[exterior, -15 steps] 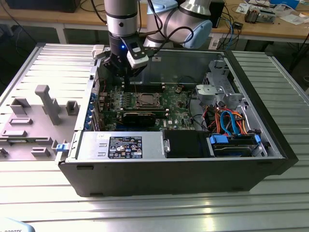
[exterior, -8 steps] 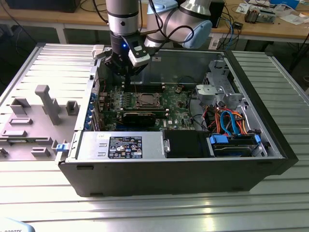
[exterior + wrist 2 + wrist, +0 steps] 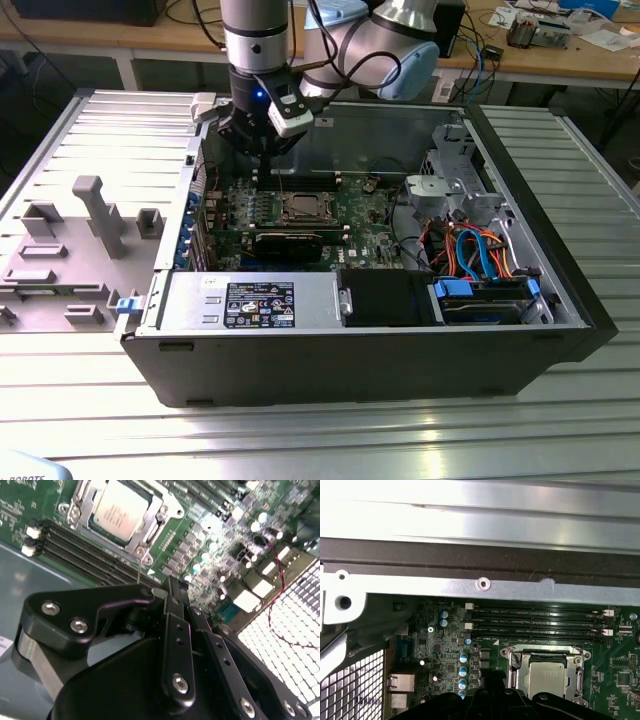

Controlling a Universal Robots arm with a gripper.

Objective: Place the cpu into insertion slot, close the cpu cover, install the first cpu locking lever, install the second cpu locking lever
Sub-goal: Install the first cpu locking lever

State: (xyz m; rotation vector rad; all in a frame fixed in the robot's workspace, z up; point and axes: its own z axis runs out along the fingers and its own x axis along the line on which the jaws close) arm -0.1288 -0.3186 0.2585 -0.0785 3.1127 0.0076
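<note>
Cpu (image 3: 121,511) is already sitting in the insertion slot (image 3: 80,491) under the cpu cover (image 3: 150,527); hand (image 3: 172,587), closed and empty, is hovering just beside, needing a square, gentle descent onto the lever.

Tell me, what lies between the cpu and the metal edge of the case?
In the first wrist view, long black memory slots run across the green board between the cpu and the case's metal edge.

hand (image 3: 262,150) above board (image 3: 300,215), cpu (image 3: 301,206) seated
</note>
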